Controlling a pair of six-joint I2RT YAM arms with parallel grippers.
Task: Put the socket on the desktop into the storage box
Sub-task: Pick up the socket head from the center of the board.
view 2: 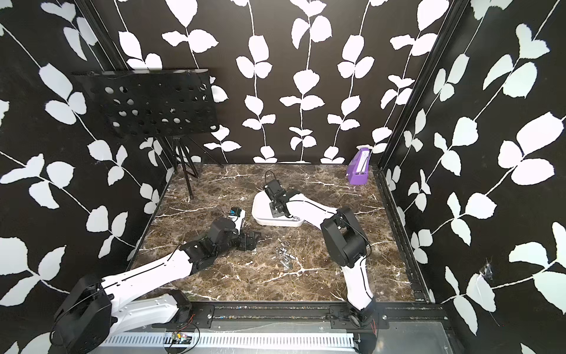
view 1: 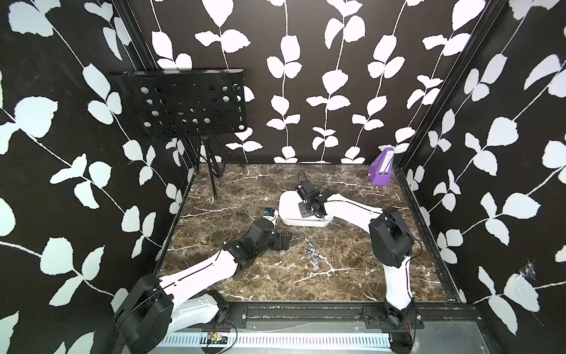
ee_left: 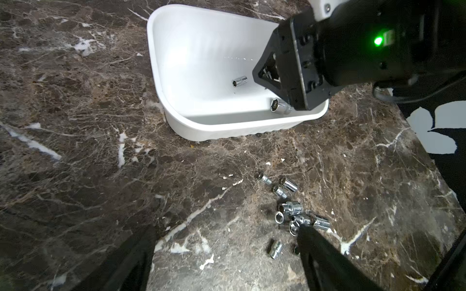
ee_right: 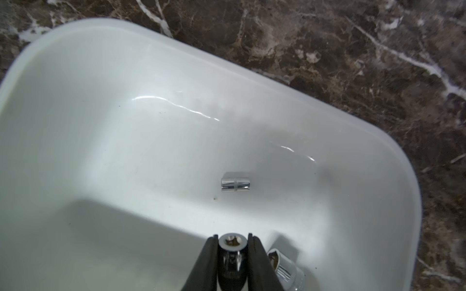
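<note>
Right hand gripping socket, left hand spread

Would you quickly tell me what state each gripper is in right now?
Left gripper: open, holding nothing.
Right gripper: closed on a socket above the storage box.

One white rounded plastic storage box; three small chrome sockets there (one socket gripped); at least eight loose sockets outside.
</note>
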